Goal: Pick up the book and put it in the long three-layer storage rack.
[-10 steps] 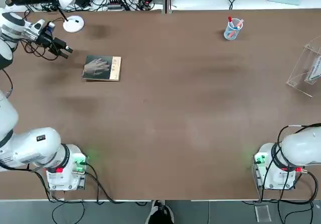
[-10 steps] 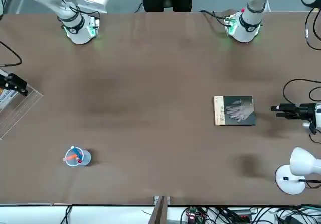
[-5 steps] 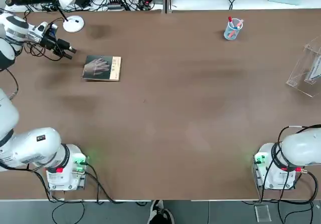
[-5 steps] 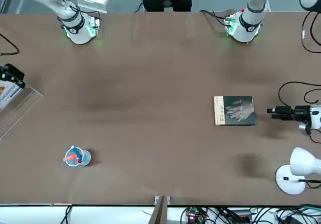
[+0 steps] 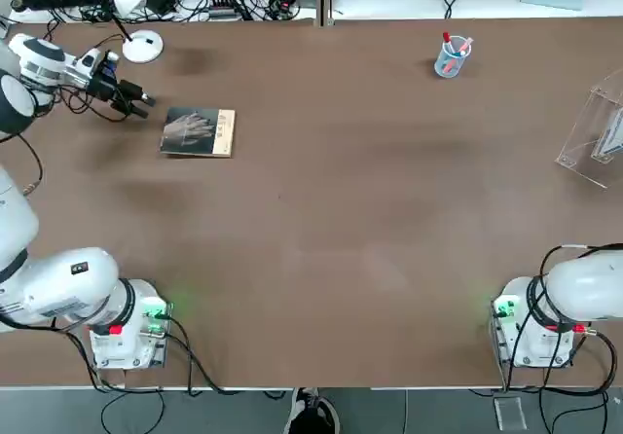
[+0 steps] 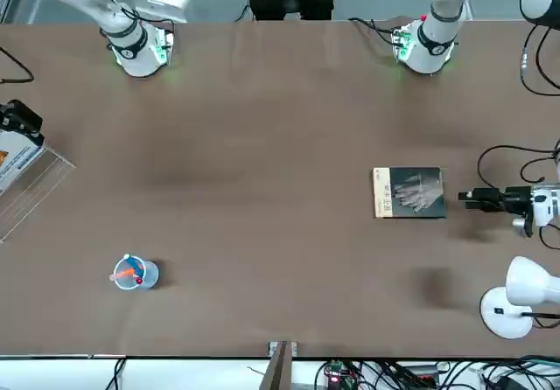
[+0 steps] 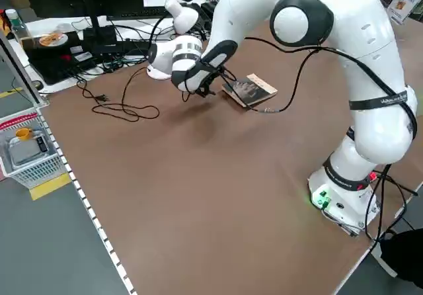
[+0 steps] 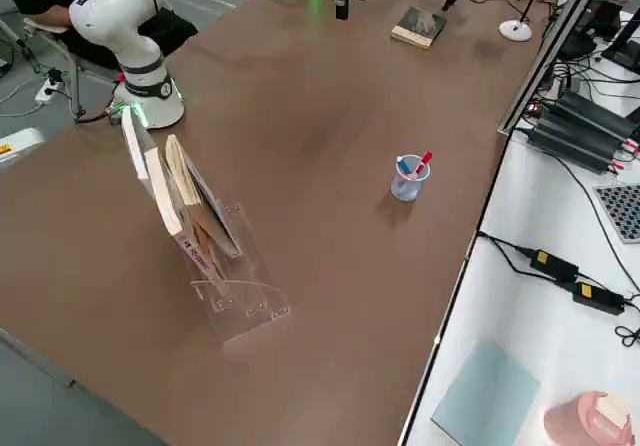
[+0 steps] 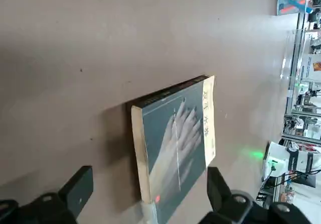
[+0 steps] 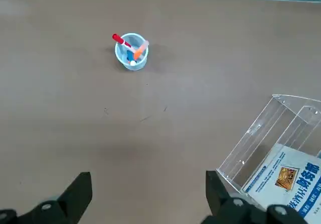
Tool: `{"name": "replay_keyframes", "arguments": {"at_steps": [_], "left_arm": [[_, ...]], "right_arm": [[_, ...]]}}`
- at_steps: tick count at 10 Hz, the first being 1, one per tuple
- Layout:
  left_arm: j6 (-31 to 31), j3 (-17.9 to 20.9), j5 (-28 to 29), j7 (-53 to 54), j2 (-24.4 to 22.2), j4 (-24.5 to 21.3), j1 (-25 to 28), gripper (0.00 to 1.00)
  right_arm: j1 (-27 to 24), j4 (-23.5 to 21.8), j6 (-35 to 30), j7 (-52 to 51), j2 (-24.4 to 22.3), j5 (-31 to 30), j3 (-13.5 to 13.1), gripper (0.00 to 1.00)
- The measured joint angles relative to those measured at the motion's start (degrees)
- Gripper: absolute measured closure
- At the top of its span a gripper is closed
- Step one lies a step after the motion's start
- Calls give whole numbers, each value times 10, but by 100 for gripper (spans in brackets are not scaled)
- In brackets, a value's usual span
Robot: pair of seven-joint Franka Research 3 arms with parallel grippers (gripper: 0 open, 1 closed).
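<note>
left gripper (image 5: 146, 106) open, near book (image 5: 199, 132)

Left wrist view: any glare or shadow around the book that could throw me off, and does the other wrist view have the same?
Left wrist view: dark shadow beside the book, along its page-edge side; a red spot near the cover's lower corner; green glow on the tabletop farther off. Right wrist view: soft shadow by the pen cup, no green glow.

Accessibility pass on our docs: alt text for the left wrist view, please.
Thin grey-green paperback with a pale hand image lying on a brown tabletop, ahead of the left arm's open black two-finger gripper; a translucent pen cup stands farther off.
</note>
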Motion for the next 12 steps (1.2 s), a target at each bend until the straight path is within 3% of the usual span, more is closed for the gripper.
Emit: {"name": "replay_keyframes", "arguments": {"at_steps": [12], "left_arm": [[27,-28,-33,17,13,-23,-1,0]], "right_arm": [[6,0,-1,9,-1,-3,6,0]]}}
